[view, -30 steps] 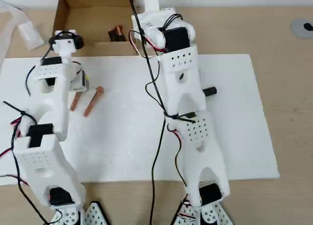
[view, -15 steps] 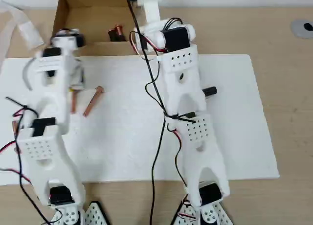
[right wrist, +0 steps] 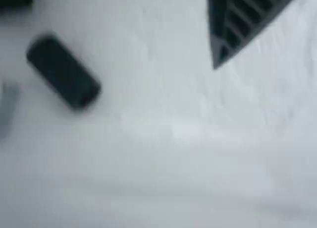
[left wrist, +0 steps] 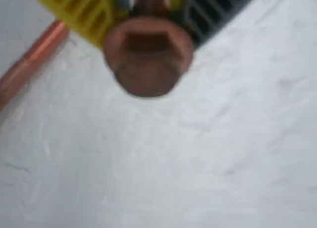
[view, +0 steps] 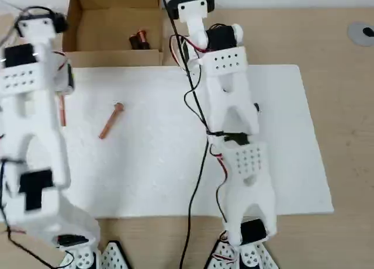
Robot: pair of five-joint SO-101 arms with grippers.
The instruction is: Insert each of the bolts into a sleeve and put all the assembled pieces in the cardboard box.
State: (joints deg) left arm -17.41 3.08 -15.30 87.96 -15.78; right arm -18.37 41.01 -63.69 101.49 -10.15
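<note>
My left gripper [left wrist: 148,15] clamps a bolt [left wrist: 147,57].
Left wrist: hex head end-on. Right wrist: sleeve [right wrist: 63,72]; right gripper [right wrist: 225,47] state, cannot tell.

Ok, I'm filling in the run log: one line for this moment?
left gripper: shut on bolt | second bolt: on foam | sleeve: on foam | box: two pieces inside

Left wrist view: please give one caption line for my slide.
Left gripper shut on a copper bolt, head toward camera, over white foam sheet; second bolt lies nearby.
</note>
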